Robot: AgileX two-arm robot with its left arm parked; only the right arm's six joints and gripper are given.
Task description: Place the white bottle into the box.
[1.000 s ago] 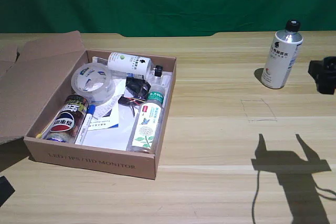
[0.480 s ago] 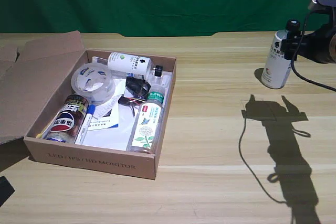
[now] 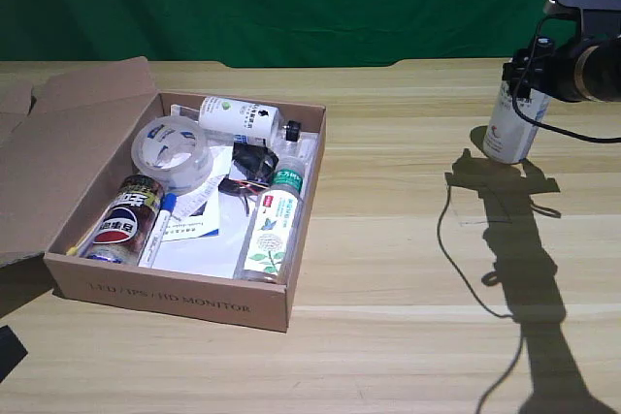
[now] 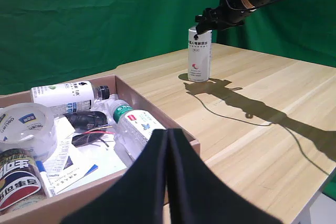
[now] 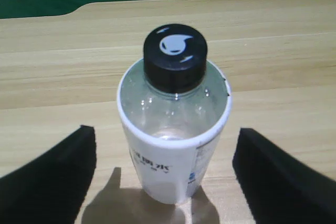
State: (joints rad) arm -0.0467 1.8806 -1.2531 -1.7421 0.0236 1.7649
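The white bottle (image 3: 509, 130) stands upright on the wooden table at the exterior view's far right, black cap up, also seen in the left wrist view (image 4: 199, 56). My right gripper (image 3: 521, 73) hovers at the bottle's upper part. In the right wrist view the bottle (image 5: 173, 150) sits between the two dark fingers (image 5: 58, 174), which stand wide apart on either side without touching it, so the gripper (image 5: 165, 135) is open. The brown cardboard box (image 3: 175, 296) lies at the exterior view's left, far from the bottle.
Inside the box lie a tape roll (image 3: 173, 150), a cola can (image 3: 124, 220), a white bottle with a green logo (image 3: 236, 115), a green-capped clear bottle (image 3: 274, 220), a pen and papers. A cable hangs from the right arm. The parked left gripper (image 4: 165, 192) is near the box.
The right arm came in from the exterior view's right edge and rose to the bottle's top, its shadow shifting with it. The bottle and the box contents have not moved.
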